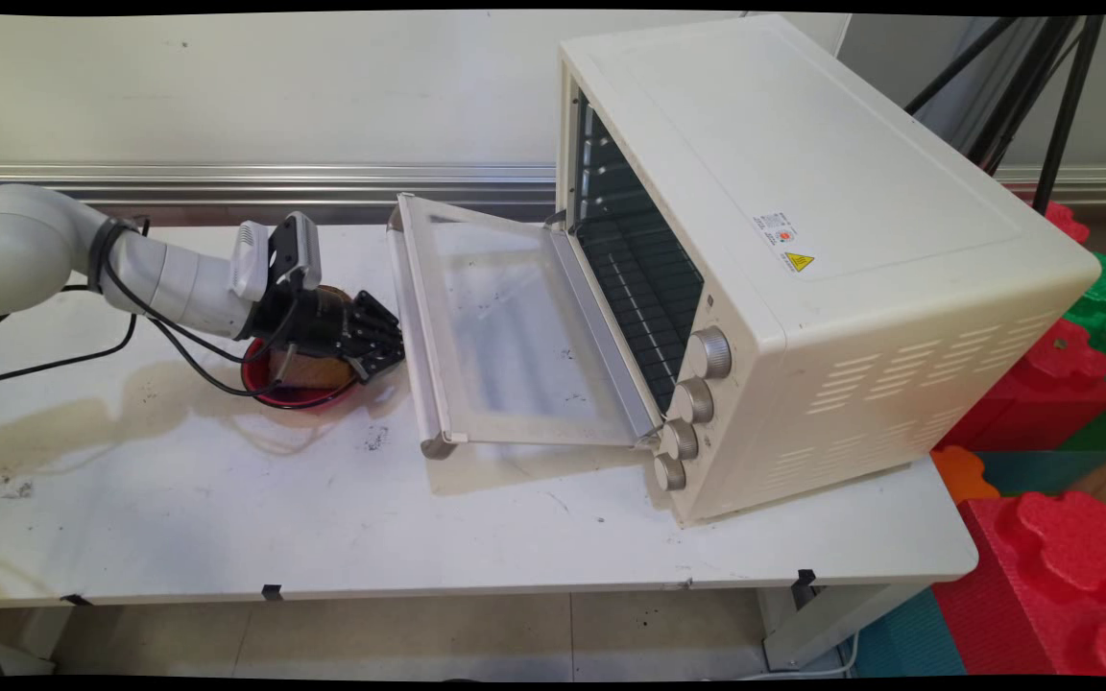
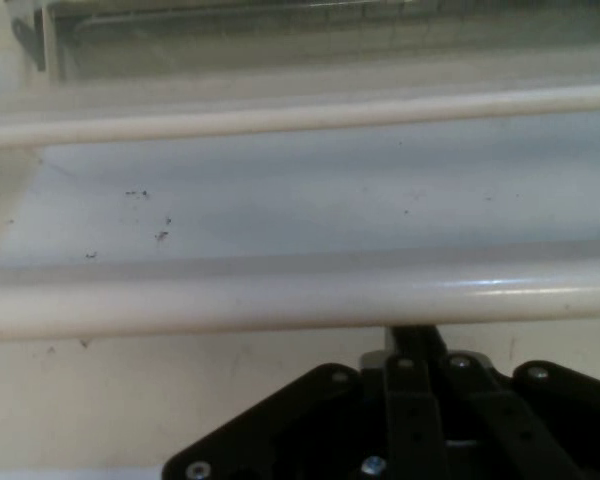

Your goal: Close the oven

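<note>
Gripper [image 1: 388, 353] low over the table [image 1: 227, 518], fingers pressed together and pinching nothing, tips right against the near side of the door handle [image 2: 280, 300]. Seen from the hand camera as a pale bar lying straight across, just past the black linkage. Cannot tell whether actually touching or a hair apart.

Beyond the handle, glass door [image 1: 515, 336] dropped wide open and nearly level, hinged to a cream oven [image 1: 803, 269] set at an angle on the table, wire rack visible inside, four knobs [image 1: 692, 403] down its front corner. Directly under the wrist, a red bowl [image 1: 299, 392] with something brown [image 1: 315, 369] in it, partly hidden. Black cables [image 1: 179, 336] looped down beside the bowl's rim.

Judged risks: with closed tips on a smooth round bar, easy to skid off over or under it during any push. With a slip downward, likely to knock the bowl or tip its contents. Cable loop near enough to snag the rim on a sideways swing. Hard shove on the door apt to slide the whole oven rather than turn the hinge.
</note>
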Robot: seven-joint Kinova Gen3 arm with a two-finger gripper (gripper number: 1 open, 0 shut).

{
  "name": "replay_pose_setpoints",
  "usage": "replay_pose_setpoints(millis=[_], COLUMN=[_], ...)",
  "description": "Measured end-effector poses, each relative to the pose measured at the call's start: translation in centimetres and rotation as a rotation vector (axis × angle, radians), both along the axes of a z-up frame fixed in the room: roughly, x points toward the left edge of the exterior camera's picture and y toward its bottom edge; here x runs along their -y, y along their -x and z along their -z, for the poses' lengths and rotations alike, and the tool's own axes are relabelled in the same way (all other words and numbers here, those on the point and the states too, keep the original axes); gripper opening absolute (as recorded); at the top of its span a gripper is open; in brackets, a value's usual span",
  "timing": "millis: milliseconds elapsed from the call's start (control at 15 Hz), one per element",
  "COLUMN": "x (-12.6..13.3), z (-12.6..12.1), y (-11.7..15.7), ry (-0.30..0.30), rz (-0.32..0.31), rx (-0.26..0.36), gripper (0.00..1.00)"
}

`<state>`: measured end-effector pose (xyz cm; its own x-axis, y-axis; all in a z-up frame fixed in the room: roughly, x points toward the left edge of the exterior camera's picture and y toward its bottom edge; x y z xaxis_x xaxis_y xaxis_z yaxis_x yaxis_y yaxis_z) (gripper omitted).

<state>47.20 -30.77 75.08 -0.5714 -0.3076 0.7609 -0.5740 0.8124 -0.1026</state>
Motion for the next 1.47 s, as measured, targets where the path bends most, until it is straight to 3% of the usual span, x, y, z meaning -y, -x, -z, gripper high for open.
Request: replay_pose_setpoints(millis=[733,1467], x=[0.2,1.1], z=[-0.6,-3.5], y=[0.6,2.0], ry=[0.003,0.062], rz=[-0.010,0.027], rx=[-0.097,-0.186], gripper=[0.00,0.00])
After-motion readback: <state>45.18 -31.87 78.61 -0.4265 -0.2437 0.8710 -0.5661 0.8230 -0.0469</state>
